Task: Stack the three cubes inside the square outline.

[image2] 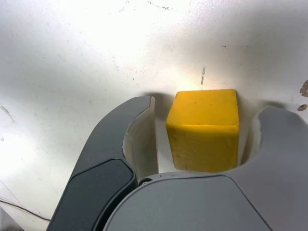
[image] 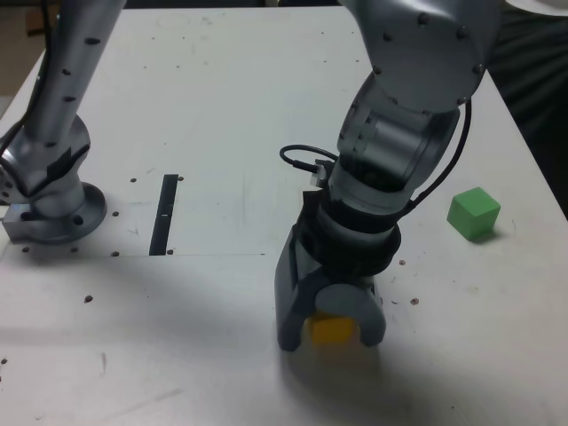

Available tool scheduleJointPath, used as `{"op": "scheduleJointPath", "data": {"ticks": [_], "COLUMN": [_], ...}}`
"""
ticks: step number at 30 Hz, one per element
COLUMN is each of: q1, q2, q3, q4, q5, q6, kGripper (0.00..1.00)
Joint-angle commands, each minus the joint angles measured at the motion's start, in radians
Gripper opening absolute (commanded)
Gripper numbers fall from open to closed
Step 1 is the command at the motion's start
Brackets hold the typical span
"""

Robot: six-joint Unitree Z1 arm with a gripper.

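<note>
While the gripper (image: 330, 330) stands low on the desk (image: 222, 115), fingers (image2: 110, 144) spread around yellow cube (image2: 204, 129), gaps either side, green cube (image: 473, 212) well apart from gripper.

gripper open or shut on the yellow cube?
Open. In the wrist view the gripper straddles the yellow cube with a visible gap on both sides; neither finger touches it. The cube sits flat on the table.

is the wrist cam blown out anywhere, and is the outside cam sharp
Wrist view: the table glares near white beyond the gripper, yet the yellow cube keeps crisp edges. Exterior view: soft and slightly grainy overall; the green cube casts a faint shadow.
</note>
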Motion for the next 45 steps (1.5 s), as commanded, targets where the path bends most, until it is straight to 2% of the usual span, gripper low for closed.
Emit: {"op": "scheduleJointPath", "data": {"ticks": [1, 10, 14, 23, 31, 35, 45], "q1": [0.000, 0.000, 0.000, 0.008, 0.080, 0.134, 0.246], "q2": [-0.005, -0.017, -0.042, -0.156, -0.197, -0.200, -0.126], "q3": [0.000, 0.004, 0.007, -0.003, -0.035, -0.048, -0.138], "q4": [-0.002, 0.003, 0.031, 0.167, 0.256, 0.269, 0.291], "q5": [0.000, 0.001, 0.015, 0.112, 0.174, 0.182, 0.160], "q6": [0.002, 0.005, 0.005, 0.021, 0.171, 0.256, 0.396], "kGripper": [0.30, 0.30, 0.30, 0.30, 0.30, 0.30, 0.30]}}
